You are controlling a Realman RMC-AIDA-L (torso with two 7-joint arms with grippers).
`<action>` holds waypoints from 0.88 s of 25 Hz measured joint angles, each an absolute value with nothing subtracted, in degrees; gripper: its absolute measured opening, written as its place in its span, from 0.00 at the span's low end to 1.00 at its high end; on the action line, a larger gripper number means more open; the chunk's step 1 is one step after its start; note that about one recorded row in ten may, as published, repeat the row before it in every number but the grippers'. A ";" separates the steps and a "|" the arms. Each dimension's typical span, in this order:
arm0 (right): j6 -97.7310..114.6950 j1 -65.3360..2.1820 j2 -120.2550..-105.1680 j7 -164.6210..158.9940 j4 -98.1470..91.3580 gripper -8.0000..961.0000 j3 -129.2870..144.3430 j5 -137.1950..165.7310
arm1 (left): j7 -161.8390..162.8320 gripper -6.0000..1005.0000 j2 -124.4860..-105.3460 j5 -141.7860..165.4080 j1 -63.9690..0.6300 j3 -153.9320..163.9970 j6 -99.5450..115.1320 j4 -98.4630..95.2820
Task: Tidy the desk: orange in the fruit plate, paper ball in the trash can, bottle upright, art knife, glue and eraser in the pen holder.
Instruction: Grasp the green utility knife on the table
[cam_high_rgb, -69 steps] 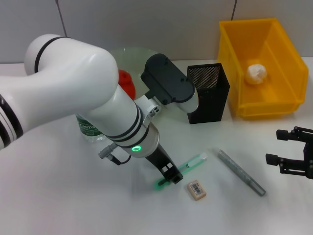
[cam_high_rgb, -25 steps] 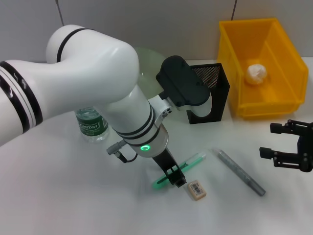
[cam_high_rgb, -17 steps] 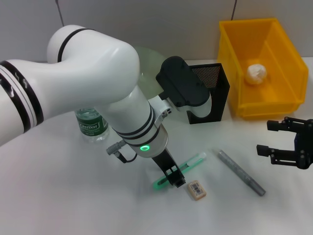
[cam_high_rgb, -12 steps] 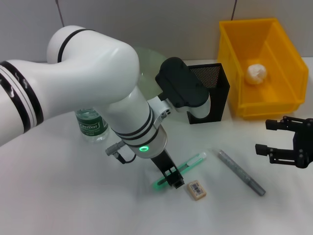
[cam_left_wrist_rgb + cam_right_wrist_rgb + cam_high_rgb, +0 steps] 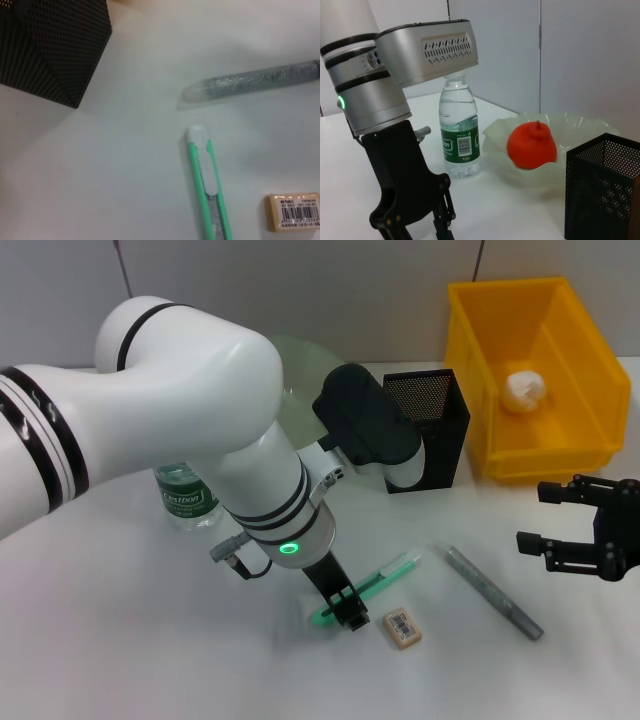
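Head view shows the art knife (image 5: 383, 574) lying flat on the desk (image 5: 150, 640), the left gripper (image 5: 345, 608) low over its rear end, fingers apparently parted around it, nothing held yet. It looks light, stiff and slick, so a pinch across the narrow mid-body seems safest. The eraser (image 5: 402, 628) lies just beside, the glue (image 5: 492, 591) nearby, the pen holder (image 5: 432, 428) farther back. The right gripper (image 5: 560, 528) hovers open and empty.
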State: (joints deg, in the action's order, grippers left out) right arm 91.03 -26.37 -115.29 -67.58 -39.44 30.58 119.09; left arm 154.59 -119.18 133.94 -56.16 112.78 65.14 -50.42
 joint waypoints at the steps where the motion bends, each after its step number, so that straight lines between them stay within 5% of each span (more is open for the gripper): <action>1: 91.03 -26.37 -115.30 -67.57 -39.44 0.74 30.58 119.09 | 154.59 0.40 -119.18 133.94 -56.16 112.78 65.17 -50.44; 22: 90.94 -26.45 -115.61 -67.12 -39.37 0.74 30.59 119.09 | 154.54 0.30 -119.17 133.94 -56.09 112.95 65.26 -50.18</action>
State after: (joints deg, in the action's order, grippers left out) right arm 90.94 -26.45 -115.61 -67.12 -39.37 30.59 119.09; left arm 154.54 -119.17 133.94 -56.09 112.95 65.26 -50.18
